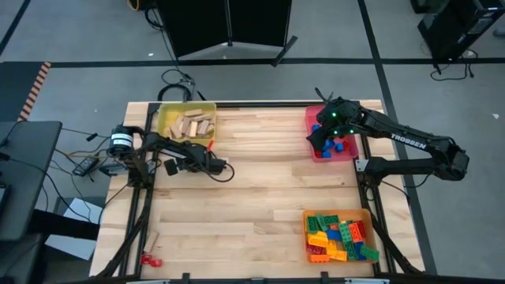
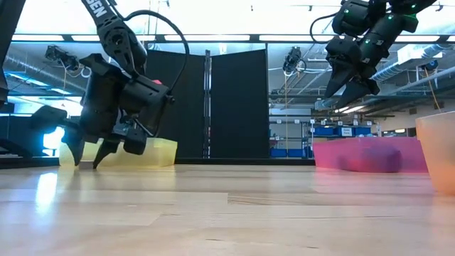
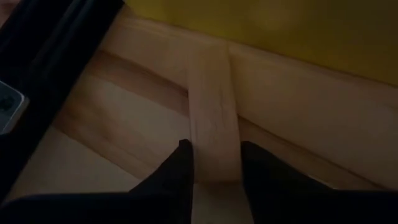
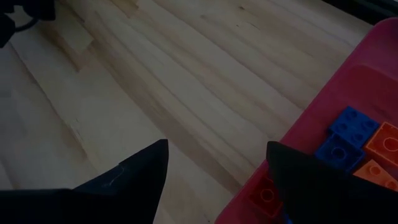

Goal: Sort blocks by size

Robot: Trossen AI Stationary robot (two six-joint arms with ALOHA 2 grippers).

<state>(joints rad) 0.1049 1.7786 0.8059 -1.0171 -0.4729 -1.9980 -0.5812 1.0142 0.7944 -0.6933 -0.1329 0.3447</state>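
1. Alignment is deciding the coming move: in the left wrist view a tan wooden block (image 3: 212, 118) is lying flat on the table (image 1: 260, 189), its long axis running straight out ahead of the left gripper (image 3: 216, 165), its near end sitting between the two dark fingers (image 3: 180, 171)
2. Those fingers are pressing against the block's two long sides, so the left gripper is looking clamped on it, low over the boards just beside the yellow tray (image 1: 187, 123)
3. The yellow tray is holding other tan blocks and is lying just beyond the block's far end, so a lift and short carry forward is probably coming
4. The right gripper (image 4: 216, 167) is hovering with fingers apart over the red tray (image 1: 331, 136), above blue and orange bricks (image 4: 348, 134); more bricks are filling the orange tray (image 1: 338, 235)
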